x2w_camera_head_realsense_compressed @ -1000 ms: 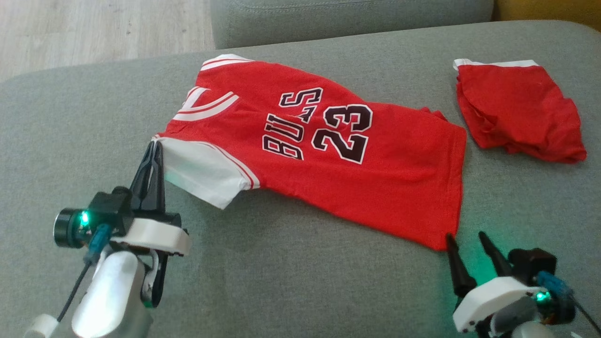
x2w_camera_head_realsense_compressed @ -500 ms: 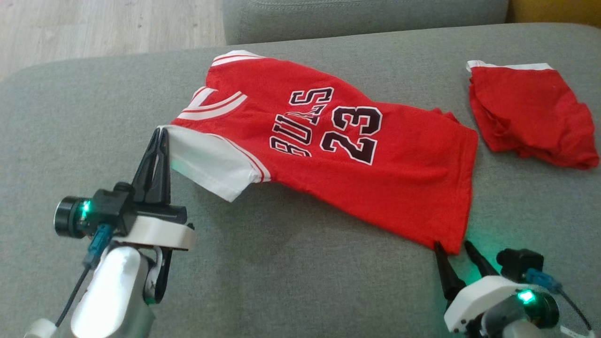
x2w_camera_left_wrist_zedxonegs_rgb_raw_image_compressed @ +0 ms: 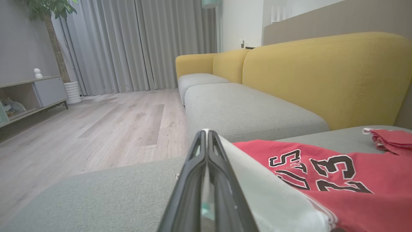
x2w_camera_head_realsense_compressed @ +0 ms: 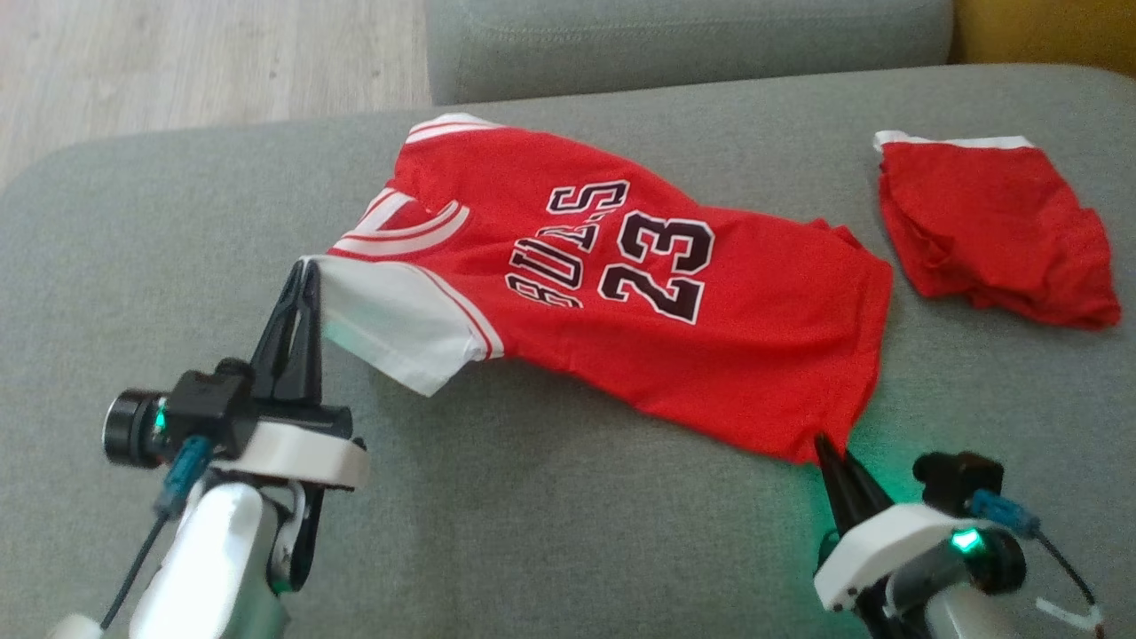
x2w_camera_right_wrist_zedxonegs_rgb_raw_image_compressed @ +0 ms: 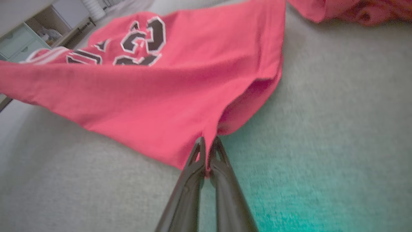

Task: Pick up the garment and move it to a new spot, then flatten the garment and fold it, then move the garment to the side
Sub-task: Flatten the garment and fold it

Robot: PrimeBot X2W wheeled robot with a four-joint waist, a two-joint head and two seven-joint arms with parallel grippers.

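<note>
The garment [x2w_camera_head_realsense_compressed: 692, 355] is a red jersey with white sleeves and a black "23", spread face up on the grey sofa seat [x2w_camera_head_realsense_compressed: 550, 524]. My left gripper [x2w_camera_head_realsense_compressed: 304, 266] is shut on the edge of its white sleeve, holding that corner up off the cushion. In the left wrist view the closed left gripper [x2w_camera_left_wrist_zedxonegs_rgb_raw_image_compressed: 206, 132] pinches white cloth, with the garment [x2w_camera_left_wrist_zedxonegs_rgb_raw_image_compressed: 370, 180] to the right. My right gripper [x2w_camera_head_realsense_compressed: 818, 441] is shut on the garment's lower hem corner. In the right wrist view the right gripper [x2w_camera_right_wrist_zedxonegs_rgb_raw_image_compressed: 207, 141] clamps that corner of the garment [x2w_camera_right_wrist_zedxonegs_rgb_raw_image_compressed: 154, 96].
A second red garment [x2w_camera_head_realsense_compressed: 994, 231], crumpled, lies at the seat's far right. Another grey cushion [x2w_camera_head_realsense_compressed: 683, 35] sits beyond the seat, with wooden floor [x2w_camera_head_realsense_compressed: 177, 62] at the upper left. A yellow sofa back [x2w_camera_left_wrist_zedxonegs_rgb_raw_image_compressed: 322, 71] and curtains [x2w_camera_left_wrist_zedxonegs_rgb_raw_image_compressed: 141, 45] appear in the left wrist view.
My right gripper moved up to the hem corner and closed on it; it stood open before. The left gripper kept its hold on the sleeve. The head camera shifted slightly.
</note>
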